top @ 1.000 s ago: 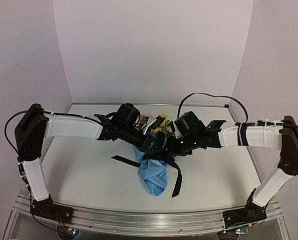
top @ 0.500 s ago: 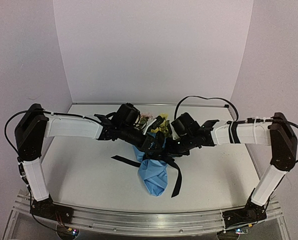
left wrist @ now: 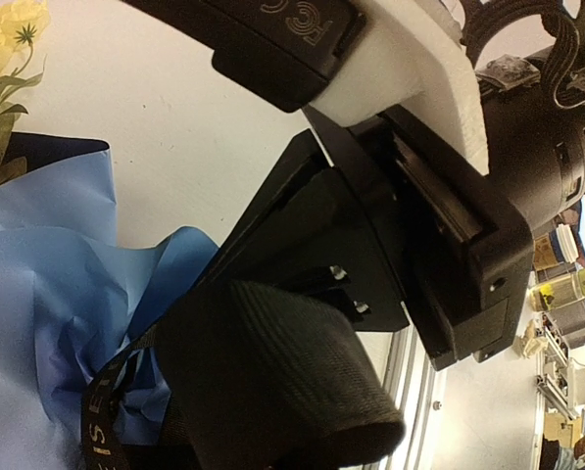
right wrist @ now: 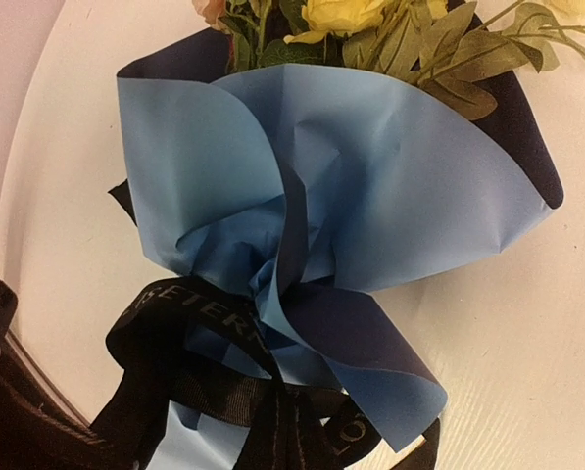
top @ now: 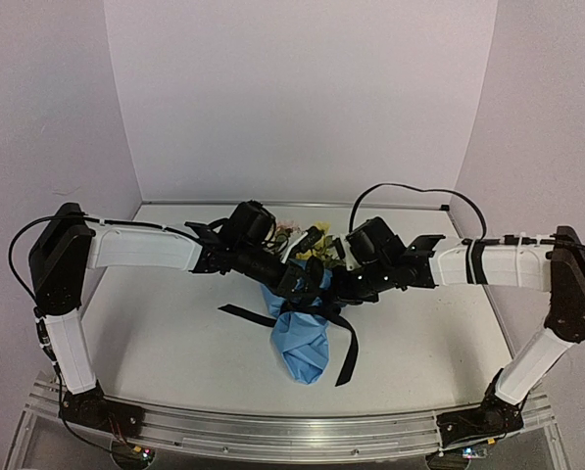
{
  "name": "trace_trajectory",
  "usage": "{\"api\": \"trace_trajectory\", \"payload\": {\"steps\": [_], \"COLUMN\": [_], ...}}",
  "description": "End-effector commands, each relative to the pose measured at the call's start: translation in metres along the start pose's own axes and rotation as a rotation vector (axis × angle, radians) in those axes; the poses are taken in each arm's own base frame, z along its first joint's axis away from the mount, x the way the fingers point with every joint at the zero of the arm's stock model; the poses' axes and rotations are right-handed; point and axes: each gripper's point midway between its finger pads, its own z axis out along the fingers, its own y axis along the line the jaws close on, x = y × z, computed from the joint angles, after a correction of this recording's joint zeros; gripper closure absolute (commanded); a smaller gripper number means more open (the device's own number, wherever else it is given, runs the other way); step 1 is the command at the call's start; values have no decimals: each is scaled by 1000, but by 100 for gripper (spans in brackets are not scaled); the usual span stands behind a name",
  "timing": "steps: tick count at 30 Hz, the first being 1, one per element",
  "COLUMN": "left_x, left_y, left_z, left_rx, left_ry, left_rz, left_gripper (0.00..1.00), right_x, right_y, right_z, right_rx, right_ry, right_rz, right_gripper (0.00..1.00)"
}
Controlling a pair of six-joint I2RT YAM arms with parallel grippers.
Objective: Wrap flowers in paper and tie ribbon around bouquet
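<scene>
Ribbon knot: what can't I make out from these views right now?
- Top view: left gripper and right gripper cover the ribbon at the neck of the bouquet; knot hidden.
- Right wrist: bottom edge cuts off the ribbon loops; own fingers out of frame.
- Left wrist: the right arm fills much of the frame; what either shut gripper pinches is unseen.

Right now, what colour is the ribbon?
The ribbon is black with small pale lettering; the right wrist view shows it best.

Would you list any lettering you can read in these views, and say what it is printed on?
"ETERN": pale letters on the ribbon, ends hidden in folds.
"LO": same ribbon, lower down, cut off.
"EIS": same ribbon, left wrist view, partial.
Raised mark on a black casing: not legible.
</scene>
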Motion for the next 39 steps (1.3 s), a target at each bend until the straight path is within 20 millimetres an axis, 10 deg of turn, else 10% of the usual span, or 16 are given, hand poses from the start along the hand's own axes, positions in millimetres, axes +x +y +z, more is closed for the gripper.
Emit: {"api": "trace_trajectory", "payload": {"steps": [1,15,39], "left_x": [-21,-16,-20], "left_y": [-14,-4,-3], "left_z": [-4,7,5], "left_rx": [41,29,13], "left_ry": [-30,2,-11], "left_rz": [50,51,77], "left_gripper": [100,100,100], "right_x": [3,31,22], "right_y": [8,5,18], "right_z": [-6,7,14], "right_rx": [-57,-111,-227], "right_ry": [-3,84,109], "right_rz": [-24,-65,221], "right_gripper": [100,97,38]}}
